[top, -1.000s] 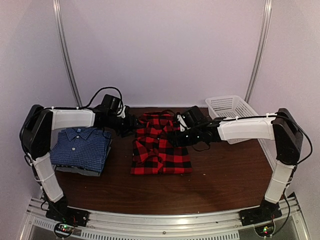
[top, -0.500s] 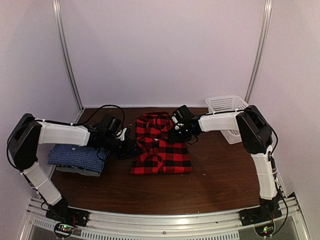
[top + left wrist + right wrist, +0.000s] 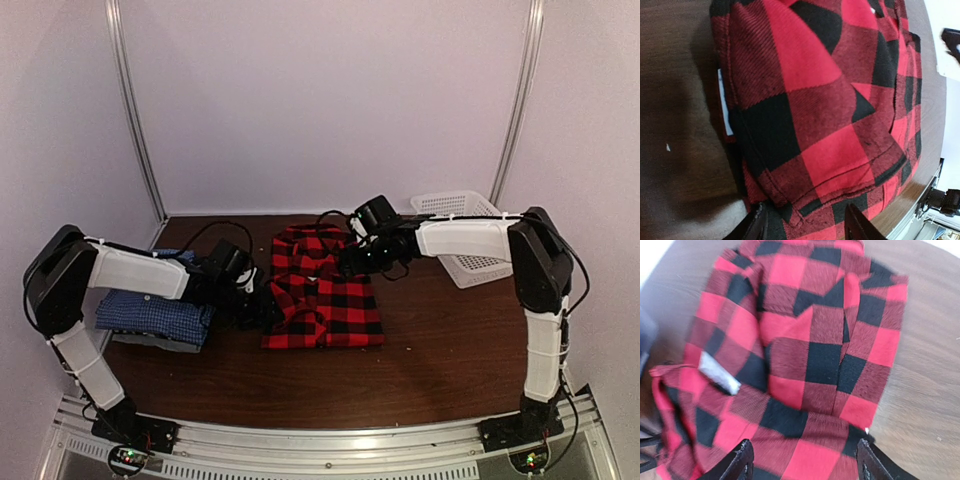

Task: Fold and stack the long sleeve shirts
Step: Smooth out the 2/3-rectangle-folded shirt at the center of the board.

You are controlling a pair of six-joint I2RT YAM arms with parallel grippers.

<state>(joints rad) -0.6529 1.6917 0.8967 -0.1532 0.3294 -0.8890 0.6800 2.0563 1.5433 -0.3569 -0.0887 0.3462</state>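
Observation:
The red-and-black plaid shirt [image 3: 322,295] lies folded in the middle of the table. My left gripper [image 3: 262,300] is low at its left edge. In the left wrist view its dark fingers [image 3: 757,227] stand apart, with the plaid shirt [image 3: 810,110] and its hem between them. My right gripper [image 3: 350,258] hovers over the shirt's back right part. Its jaws are wide open above the plaid cloth [image 3: 805,355] and grip nothing. The blue checked shirt [image 3: 150,318] lies folded at the left on a grey shirt [image 3: 165,343], partly hidden by my left arm.
A white mesh basket [image 3: 465,235] stands at the back right corner, behind my right arm. The brown table [image 3: 440,350] ends at a metal rail along the near edge. Walls close in on the back and both sides.
My left gripper came forward from the back of the table to the plaid shirt's left edge. My right gripper drew back to the shirt's back right part. The shirt stayed put.

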